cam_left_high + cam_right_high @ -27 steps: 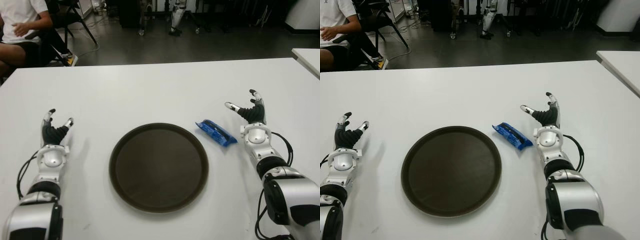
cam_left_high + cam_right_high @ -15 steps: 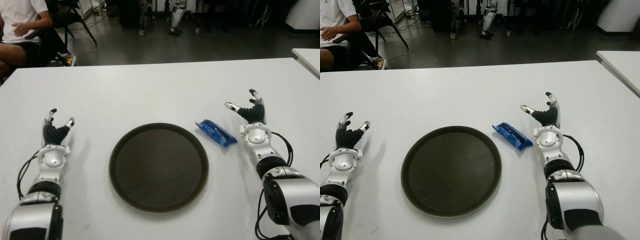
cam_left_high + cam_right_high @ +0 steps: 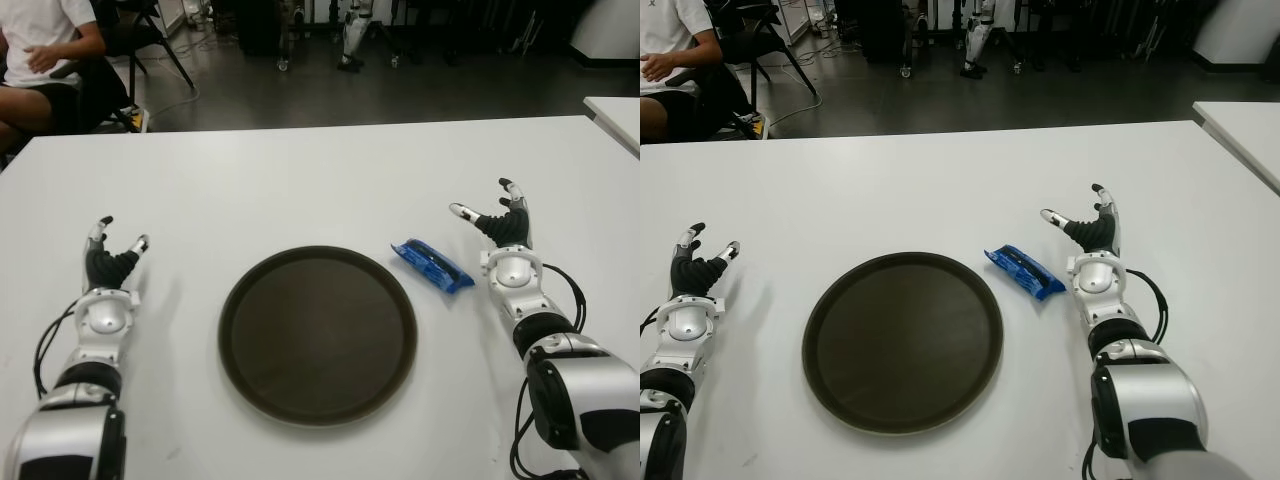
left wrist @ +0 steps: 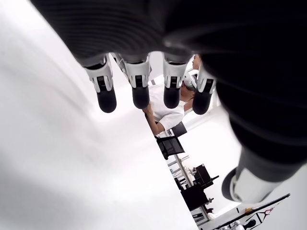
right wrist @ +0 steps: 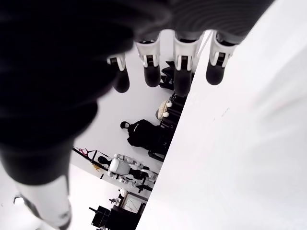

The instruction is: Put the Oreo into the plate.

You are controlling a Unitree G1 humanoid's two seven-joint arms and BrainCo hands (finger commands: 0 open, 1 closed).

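Note:
A blue Oreo packet [image 3: 431,265] lies on the white table [image 3: 300,190], just off the right rim of a round dark brown plate [image 3: 318,335]. The plate holds nothing. My right hand [image 3: 498,228] shows to the right of the packet, a short gap away, its fingers spread and holding nothing. Far to the left of the plate shows my left hand [image 3: 108,258], also open and holding nothing. Each wrist view shows that hand's straight fingers [image 5: 175,62] above the bare tabletop, and the room beyond.
A person in a white shirt [image 3: 40,40] sits on a chair beyond the table's far left corner. A second white table [image 3: 615,115] stands off to the right. Dark floor and equipment lie behind the far edge.

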